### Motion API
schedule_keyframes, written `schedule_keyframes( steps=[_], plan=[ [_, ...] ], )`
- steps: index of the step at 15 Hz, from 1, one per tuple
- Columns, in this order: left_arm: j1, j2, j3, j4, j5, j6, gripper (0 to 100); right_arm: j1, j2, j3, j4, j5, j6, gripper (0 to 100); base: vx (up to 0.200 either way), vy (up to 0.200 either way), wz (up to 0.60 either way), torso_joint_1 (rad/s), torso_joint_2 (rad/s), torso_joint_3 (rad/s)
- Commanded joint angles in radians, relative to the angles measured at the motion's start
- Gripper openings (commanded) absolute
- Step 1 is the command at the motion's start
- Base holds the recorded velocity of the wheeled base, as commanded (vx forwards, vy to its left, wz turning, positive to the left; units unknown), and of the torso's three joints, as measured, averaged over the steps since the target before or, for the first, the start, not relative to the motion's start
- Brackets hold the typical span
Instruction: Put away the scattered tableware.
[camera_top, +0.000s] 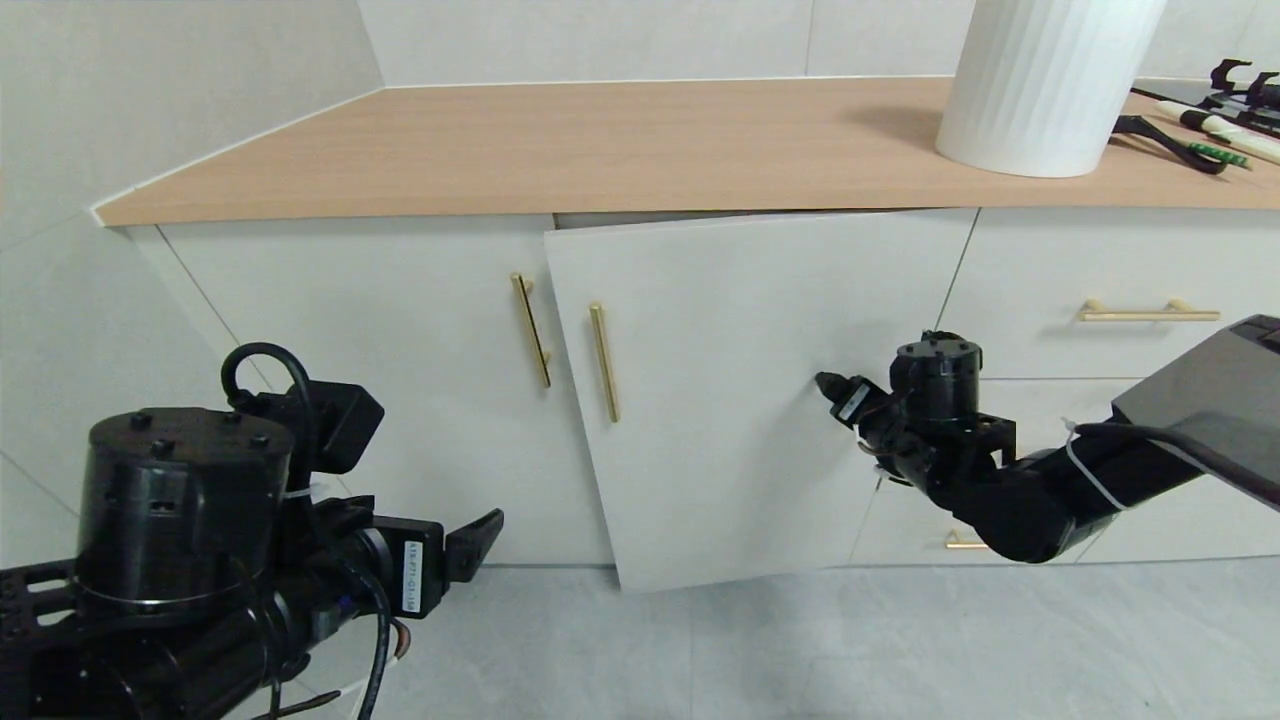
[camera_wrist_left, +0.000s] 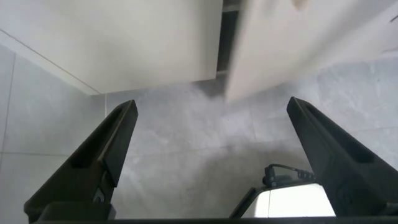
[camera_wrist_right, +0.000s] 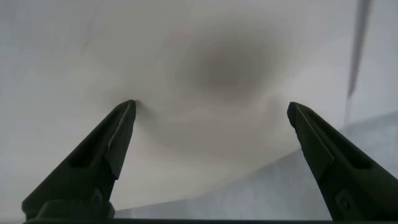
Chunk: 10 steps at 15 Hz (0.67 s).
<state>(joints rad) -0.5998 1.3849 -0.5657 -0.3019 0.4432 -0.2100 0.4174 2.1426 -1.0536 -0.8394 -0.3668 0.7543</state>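
Several utensils (camera_top: 1205, 135) with black, white and green handles lie on the wooden countertop (camera_top: 600, 140) at the far right. Below the counter, a white cabinet door (camera_top: 760, 400) with a gold handle (camera_top: 603, 362) stands slightly ajar. My right gripper (camera_top: 845, 400) is open, and its fingertips (camera_wrist_right: 127, 109) rest against or very close to the door's face (camera_wrist_right: 211, 68). My left gripper (camera_top: 480, 545) hangs low at the left over the floor, open and holding nothing (camera_wrist_left: 211, 109). The ajar door's lower edge (camera_wrist_left: 298, 43) lies beyond it.
A tall white ribbed container (camera_top: 1050, 85) stands on the counter near the utensils. The neighbouring shut door has its own gold handle (camera_top: 531, 330), and drawers with a gold handle (camera_top: 1148, 313) sit to the right. Grey tiled floor (camera_top: 800, 640) lies in front.
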Motion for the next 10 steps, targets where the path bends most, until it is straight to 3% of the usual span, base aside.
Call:
schedule_keyframes(
  steps=[1, 10],
  plan=[
    [0.0, 0.005, 0.001, 0.0, 0.0, 0.0, 100, -0.014, 0.037, -0.025, 0.0, -0.006, 0.004, 100, 0.0, 0.0, 0.0, 0.0, 0.0, 0.0],
    [0.0, 0.008, 0.001, 0.0, 0.0, 0.0, 100, -0.037, 0.05, -0.055, 0.002, -0.023, 0.013, 100, 0.0, 0.0, 0.0, 0.0, 0.0, 0.0]
  ],
)
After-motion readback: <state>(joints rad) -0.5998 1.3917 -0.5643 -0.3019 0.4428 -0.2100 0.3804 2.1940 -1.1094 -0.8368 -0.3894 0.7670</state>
